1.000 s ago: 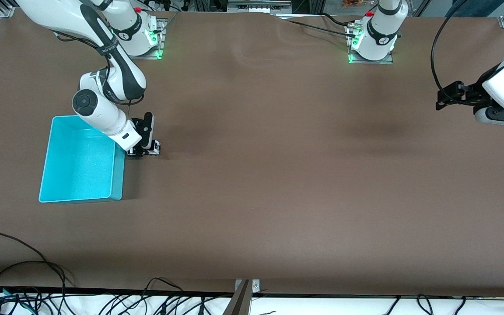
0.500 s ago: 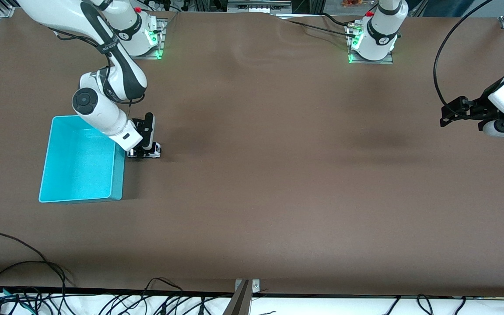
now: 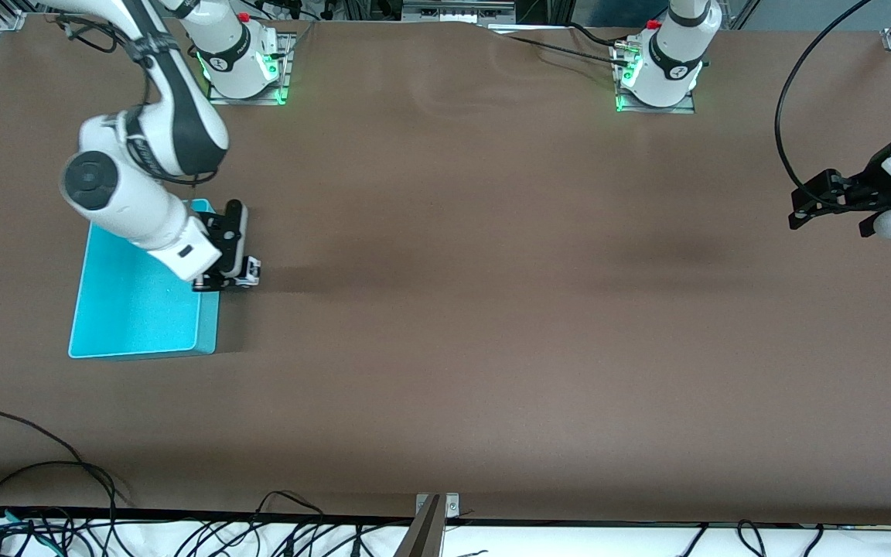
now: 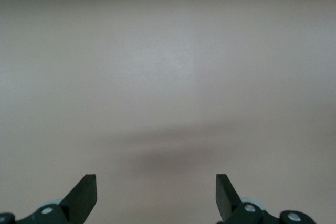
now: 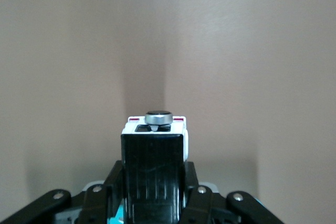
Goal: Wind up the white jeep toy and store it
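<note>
My right gripper is shut on the white jeep toy, a tiny white car with a black top, and holds it in the air over the cyan bin's edge that faces the table's middle. In the right wrist view the jeep toy sits clamped between the fingers, its black roof and a round grey spare wheel showing. The cyan bin stands at the right arm's end of the table and is empty. My left gripper is open and empty, waiting over bare table at the left arm's end; its fingertips show wide apart.
The brown table mat spreads between the arms. Cables lie along the table's edge nearest the front camera. A metal bracket sits at the middle of that edge.
My right gripper has lifted the jeep toy off the table and carried it toward the cyan bin. My left arm has drawn back slightly toward its end of the table.
</note>
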Motion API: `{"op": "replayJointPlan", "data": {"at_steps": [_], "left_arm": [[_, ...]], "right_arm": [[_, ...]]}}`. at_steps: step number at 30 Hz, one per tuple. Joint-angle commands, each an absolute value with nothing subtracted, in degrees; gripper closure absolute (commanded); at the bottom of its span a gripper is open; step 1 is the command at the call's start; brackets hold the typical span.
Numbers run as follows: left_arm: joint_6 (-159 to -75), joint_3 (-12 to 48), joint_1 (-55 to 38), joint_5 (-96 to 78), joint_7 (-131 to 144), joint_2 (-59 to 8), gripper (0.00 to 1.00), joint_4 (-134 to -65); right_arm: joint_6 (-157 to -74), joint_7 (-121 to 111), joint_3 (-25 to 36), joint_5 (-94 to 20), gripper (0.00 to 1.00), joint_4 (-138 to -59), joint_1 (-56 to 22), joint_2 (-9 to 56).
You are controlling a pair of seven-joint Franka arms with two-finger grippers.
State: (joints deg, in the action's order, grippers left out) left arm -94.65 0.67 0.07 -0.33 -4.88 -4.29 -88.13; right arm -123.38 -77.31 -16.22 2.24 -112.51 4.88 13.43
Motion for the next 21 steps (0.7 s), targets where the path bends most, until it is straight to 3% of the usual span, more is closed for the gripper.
{"op": "replayJointPlan", "data": {"at_steps": [1, 13, 21], "left_arm": [[-93.96, 0.88, 0.35, 0.18, -4.22, -5.45, 0.00, -86.04], [-93.96, 0.88, 0.09, 0.62, -4.22, -5.54, 0.00, -86.04], [-93.96, 0.88, 0.09, 0.70, -4.22, -5.54, 0.00, -86.04]], "right_arm": [[-117.34, -82.43, -11.96, 2.02, 0.84, -108.81, 5.19, 13.89], [-116.10, -95.52, -2.82, 1.05, 0.84, -110.48, 5.27, 12.39], [-121.89, -102.38, 0.79, -2.10, 0.84, -116.00, 5.27, 13.10]]}}
